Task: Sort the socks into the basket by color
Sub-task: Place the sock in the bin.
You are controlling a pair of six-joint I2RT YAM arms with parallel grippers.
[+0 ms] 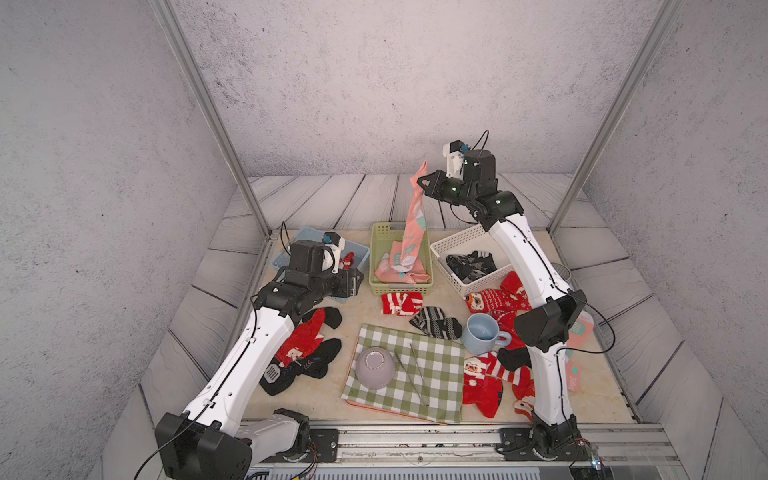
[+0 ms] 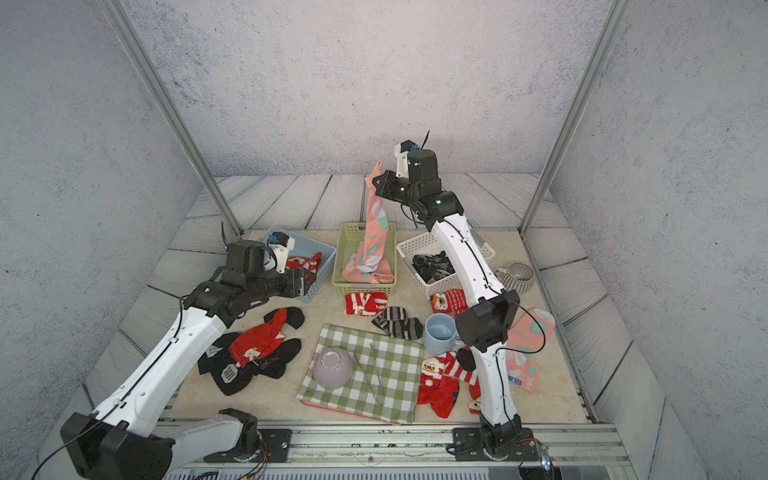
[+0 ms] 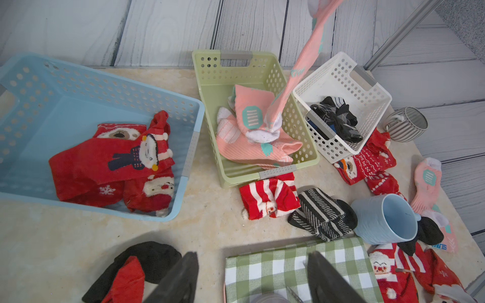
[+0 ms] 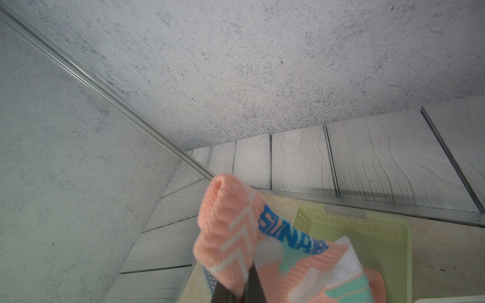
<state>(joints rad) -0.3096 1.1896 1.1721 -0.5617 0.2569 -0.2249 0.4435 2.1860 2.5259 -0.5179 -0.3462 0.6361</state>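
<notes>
Left tool (image 3: 252,258) gapes empty; right tool (image 1: 420,183) pinches a pink sock (image 1: 415,216) hanging into the green basket (image 1: 376,249) of pink socks (image 1: 399,268).

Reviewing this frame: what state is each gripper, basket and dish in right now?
right gripper: jaws shut on a pink sock dangling into the green basket.
left gripper: jaws open, empty.
blue basket: holds red socks.
green basket: holds pink socks.
white basket: holds black socks.
purple bowl: upside down on checked cloth.
blue mug: upright, empty.
</notes>
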